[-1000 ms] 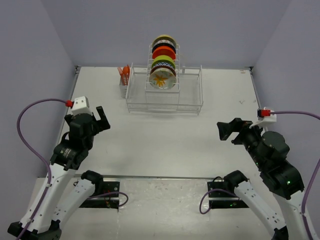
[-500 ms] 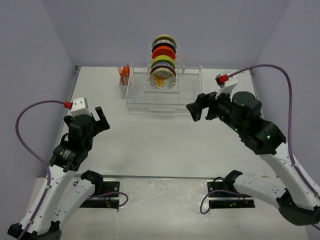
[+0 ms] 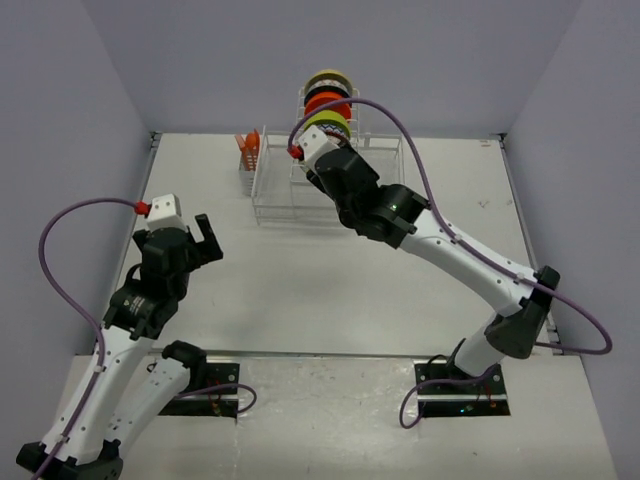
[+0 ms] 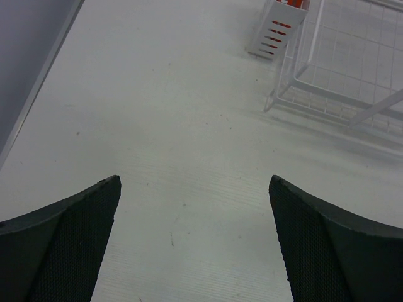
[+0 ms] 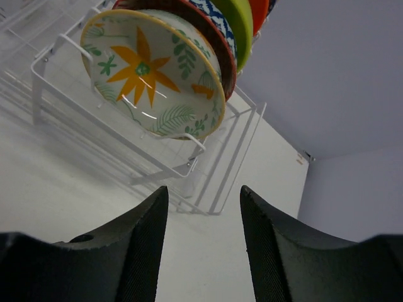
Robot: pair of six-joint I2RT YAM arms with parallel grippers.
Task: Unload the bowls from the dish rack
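The white wire dish rack (image 3: 275,200) stands at the back of the table with bowls upright in its dividers. From above I see a yellow-centred bowl (image 3: 327,80), an orange bowl (image 3: 327,101) and a lime green bowl (image 3: 325,122); my right wrist hides the front one. In the right wrist view the orange-leaf bowl (image 5: 151,75) stands foremost, with a red-rimmed bowl (image 5: 221,53) and a lime green bowl (image 5: 239,22) behind it. My right gripper (image 5: 204,196) is just below and in front of it, open, holding nothing. My left gripper (image 3: 203,240) hangs wide open over bare table at the left.
A slotted utensil cup (image 3: 247,170) with orange utensils (image 3: 248,143) hangs on the rack's left end, also seen in the left wrist view (image 4: 277,31). Purple walls close in the table on three sides. My right arm (image 3: 450,250) stretches diagonally across the table's middle.
My right arm has swung from the right side of the table up to the rack's front bowl, and its jaws have narrowed. The left arm has hardly moved.
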